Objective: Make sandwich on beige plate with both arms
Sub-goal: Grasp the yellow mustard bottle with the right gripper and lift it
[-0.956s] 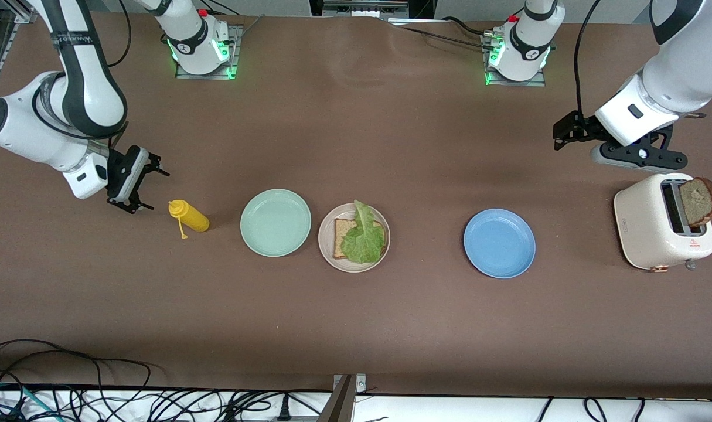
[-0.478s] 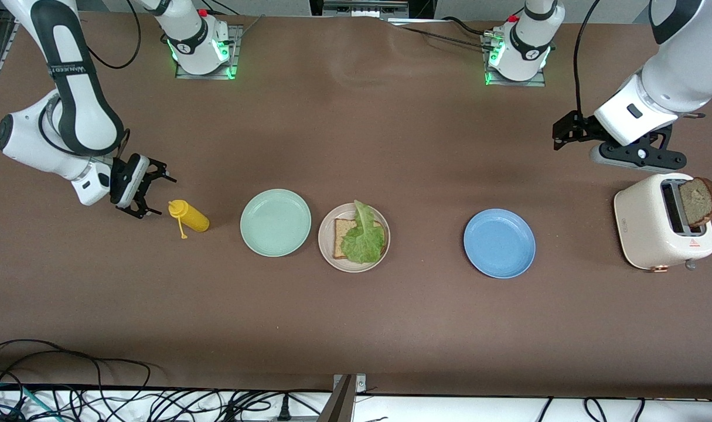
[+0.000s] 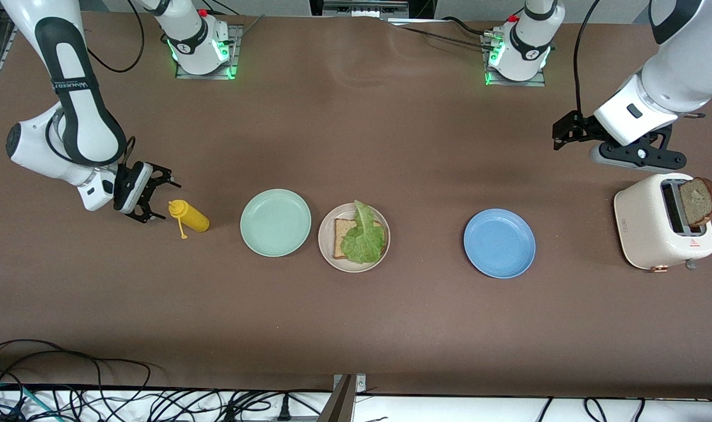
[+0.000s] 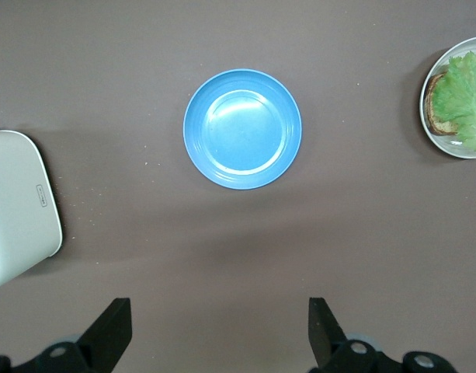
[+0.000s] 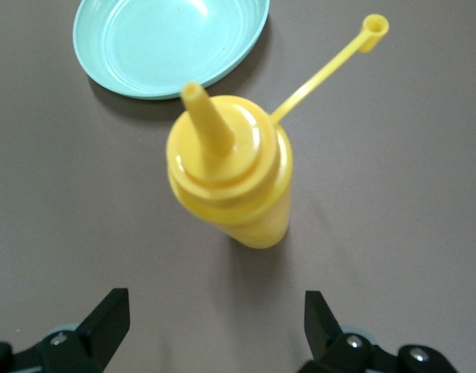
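The beige plate (image 3: 354, 237) sits on the brown desk (image 3: 356, 328) between the mint green plate (image 3: 275, 222), which it nearly touches, and the blue plate (image 3: 499, 243), which lies well apart toward the left arm's end. On the beige plate lies one slice of brown bread (image 3: 339, 233) with a ruffled lettuce leaf (image 3: 363, 237) on top of it, uncovered. A second bread slice (image 3: 699, 201) stands up out of a slot of the cream toaster (image 3: 654, 225) at the left arm's end of the desk. The left gripper (image 3: 566, 133) hangs in the air with its jaws apart and empty; its wrist view looks down on the blue plate. The right gripper (image 3: 159, 200) is low, just beside the cap end of the yellow squeeze bottle (image 3: 189, 216), jaws apart and not touching it; the bottle's open cap (image 5: 375, 25) dangles on its strap, near the mint green plate
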Motion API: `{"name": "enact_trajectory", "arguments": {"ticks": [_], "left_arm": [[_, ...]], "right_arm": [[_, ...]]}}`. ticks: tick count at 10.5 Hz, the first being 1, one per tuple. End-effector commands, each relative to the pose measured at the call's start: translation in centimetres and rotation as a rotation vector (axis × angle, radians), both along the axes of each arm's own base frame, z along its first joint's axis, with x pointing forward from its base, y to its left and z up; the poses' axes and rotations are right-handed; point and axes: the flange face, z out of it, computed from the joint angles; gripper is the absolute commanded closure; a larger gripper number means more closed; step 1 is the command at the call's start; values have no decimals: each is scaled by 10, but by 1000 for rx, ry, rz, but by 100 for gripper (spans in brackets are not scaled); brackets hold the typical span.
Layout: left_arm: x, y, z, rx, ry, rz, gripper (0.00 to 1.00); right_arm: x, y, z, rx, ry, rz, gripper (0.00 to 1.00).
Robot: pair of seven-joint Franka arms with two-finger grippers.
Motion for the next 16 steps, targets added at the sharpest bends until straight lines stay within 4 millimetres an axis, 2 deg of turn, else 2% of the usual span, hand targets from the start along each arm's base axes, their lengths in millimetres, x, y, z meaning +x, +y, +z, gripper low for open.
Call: {"name": "enact_trajectory", "arguments": {"ticks": [1, 6, 9, 11, 16], "left_arm": [[1, -1, 5, -27, 6, -12, 0], [1, -2, 5, -25, 6, -12, 0], [1, -2, 5, -25, 7, -12, 0], [1, -2, 6, -25, 6, -14, 0], [0, -2, 5, -24, 15, -14, 0]], "right_arm": [[9, 3, -2, 15, -24, -5, 0], [19, 12, -7, 26, -29, -11, 0], [18, 29, -22, 75, -30, -24, 0], [22, 39, -21, 61, -50, -15, 0], [26, 51, -33, 59, -52, -23, 0]]}}
